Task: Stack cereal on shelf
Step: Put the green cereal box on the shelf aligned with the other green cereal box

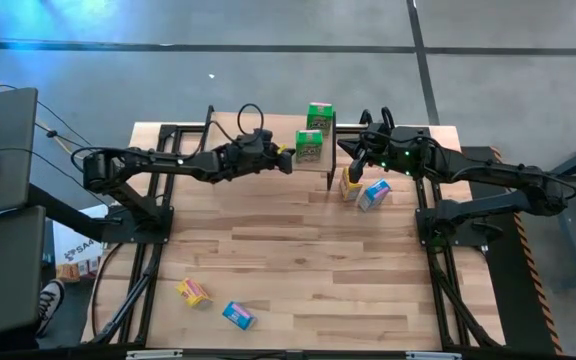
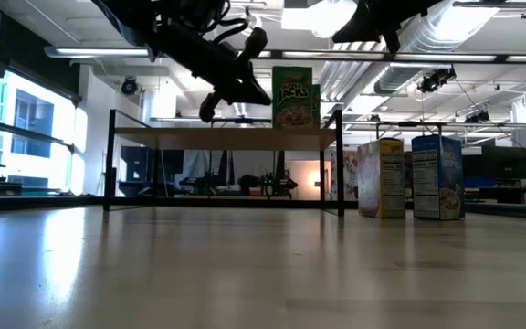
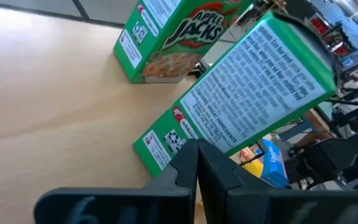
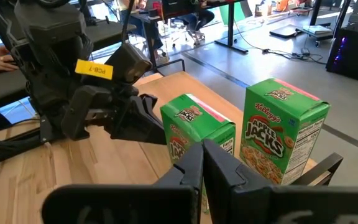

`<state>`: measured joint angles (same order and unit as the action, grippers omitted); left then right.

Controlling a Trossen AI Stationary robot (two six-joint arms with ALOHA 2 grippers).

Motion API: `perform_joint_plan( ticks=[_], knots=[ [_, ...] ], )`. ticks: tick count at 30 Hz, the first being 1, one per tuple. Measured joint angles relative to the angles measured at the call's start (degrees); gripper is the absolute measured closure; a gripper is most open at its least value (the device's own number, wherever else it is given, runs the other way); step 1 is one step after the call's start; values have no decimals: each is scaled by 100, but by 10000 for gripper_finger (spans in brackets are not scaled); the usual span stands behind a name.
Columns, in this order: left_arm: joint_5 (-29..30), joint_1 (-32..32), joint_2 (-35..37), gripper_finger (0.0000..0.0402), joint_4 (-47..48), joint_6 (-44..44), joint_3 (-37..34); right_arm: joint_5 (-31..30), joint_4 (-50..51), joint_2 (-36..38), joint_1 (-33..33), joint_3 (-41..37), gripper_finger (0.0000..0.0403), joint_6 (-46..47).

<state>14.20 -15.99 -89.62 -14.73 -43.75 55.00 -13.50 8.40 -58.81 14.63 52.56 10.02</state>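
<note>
Two green cereal boxes stand upright on the right end of the shelf (image 1: 198, 138) (image 2: 226, 139), one nearer (image 1: 309, 147) (image 3: 253, 93) (image 4: 194, 124) and one behind it (image 1: 319, 114) (image 4: 281, 124). My left gripper (image 1: 291, 160) (image 3: 197, 152) is shut, over the shelf, at the left side of the nearer green box. My right gripper (image 1: 346, 152) (image 4: 202, 155) is shut and hangs in the air above the shelf's right end, holding nothing. A yellow box (image 1: 350, 183) and a blue box (image 1: 373, 195) stand on the table right of the shelf. My left gripper's shut fingertips (image 4: 156, 119) come nearly level from the table's left at the lower left side (image 3: 166, 146) of the nearer green box. I cannot tell whether they touch it. The box stands upright on the shelf top.
Another yellow box (image 1: 193, 292) and another blue box (image 1: 238, 316) lie on the table near its front left. The shelf's thin black legs (image 2: 340, 164) stand on the table at the back. Open tabletop lies between the shelf and the front edge.
</note>
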Motion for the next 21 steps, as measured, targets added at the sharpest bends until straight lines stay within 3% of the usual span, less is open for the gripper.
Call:
perform_joint_plan(
  ticks=[21],
  knots=[
    [7,144,-310,401,-375,-410,0,0,0,-1,0,0,403,-106]
  ],
)
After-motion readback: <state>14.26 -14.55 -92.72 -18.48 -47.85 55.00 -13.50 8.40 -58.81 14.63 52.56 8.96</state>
